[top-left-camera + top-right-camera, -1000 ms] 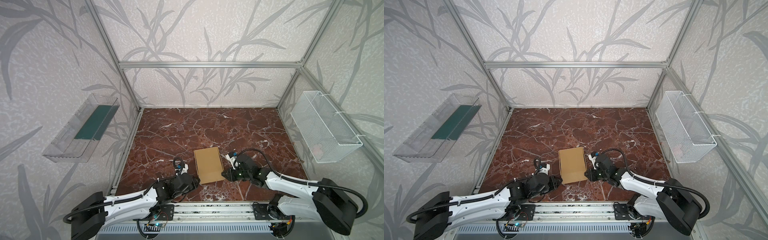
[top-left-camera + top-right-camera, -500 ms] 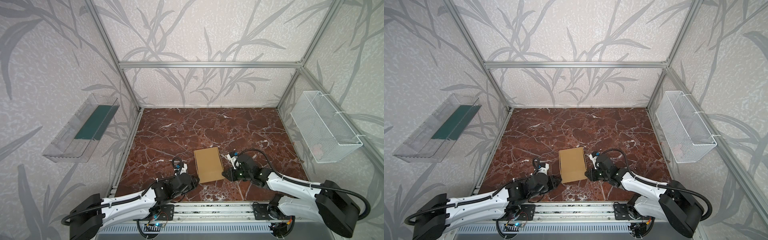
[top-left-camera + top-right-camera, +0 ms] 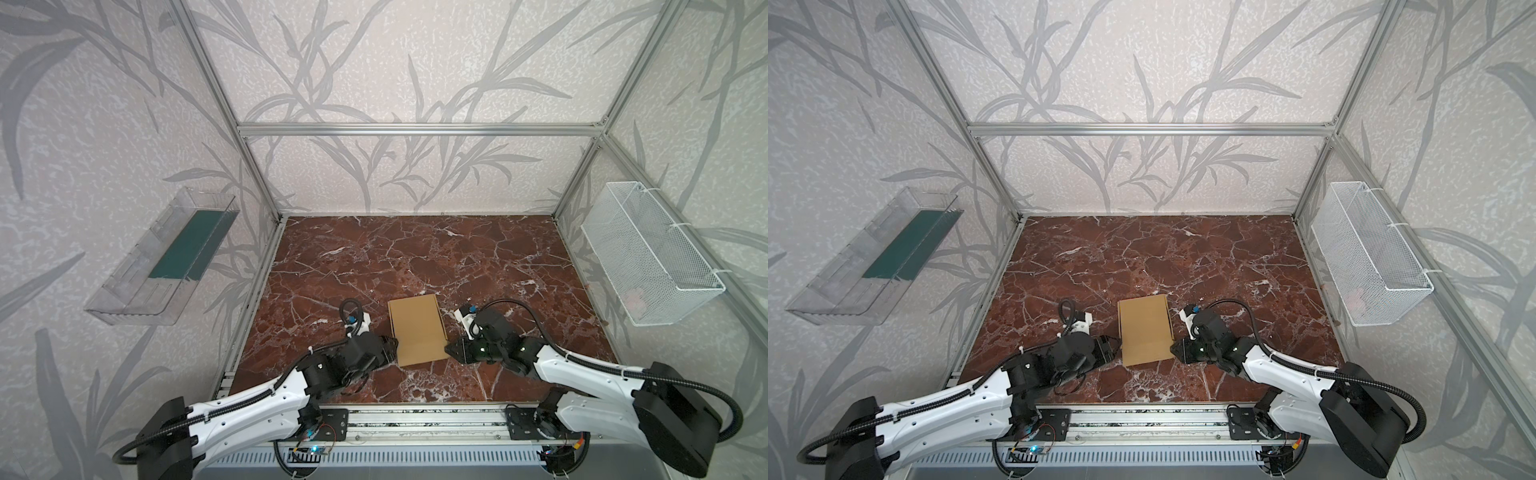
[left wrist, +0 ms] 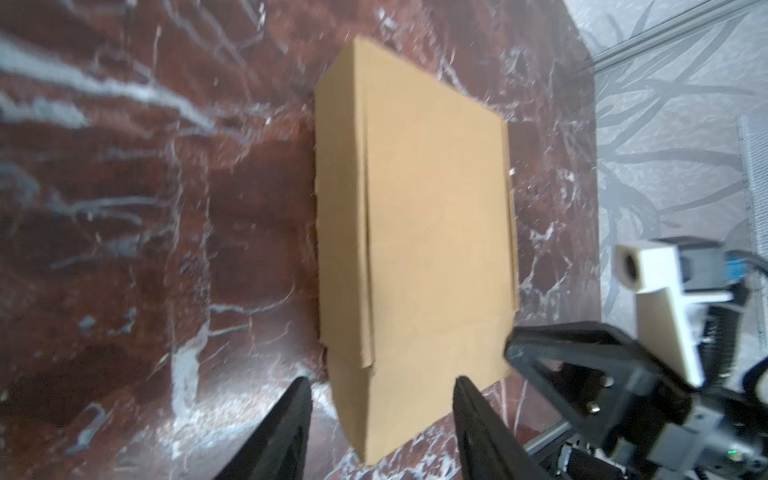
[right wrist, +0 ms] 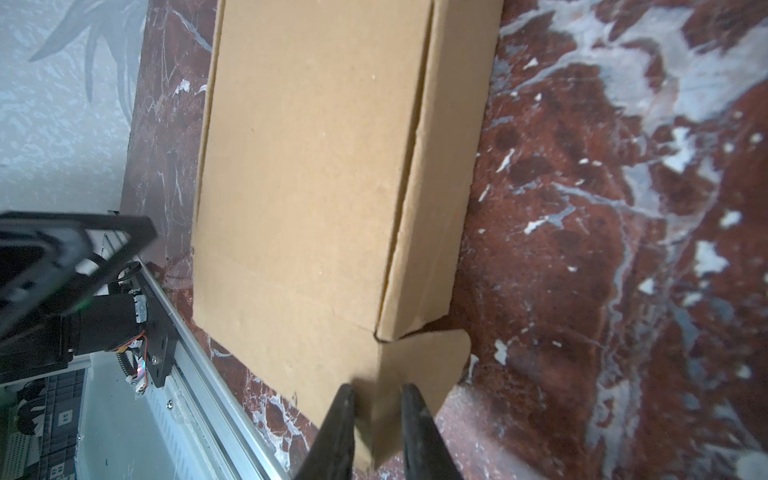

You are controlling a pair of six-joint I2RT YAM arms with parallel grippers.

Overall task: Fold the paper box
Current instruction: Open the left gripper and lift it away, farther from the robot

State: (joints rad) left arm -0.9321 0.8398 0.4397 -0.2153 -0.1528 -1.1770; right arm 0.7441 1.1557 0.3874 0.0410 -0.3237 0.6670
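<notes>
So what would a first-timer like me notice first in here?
The tan paper box lies on the red-brown marble table, near the front edge. A black claw sits at each side of it. The right claw pinches a flap at the box's near corner, while the left claw stands open at the opposite side.

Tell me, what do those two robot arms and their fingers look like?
Both arms, the left arm and the right arm, have glossy white shells with black joints and bulky black bases. A black ribbed cable loops along each. The left fingers and right fingers are slim, black and tapered. Each wrist carries a small white camera block with a blue plug.
</notes>
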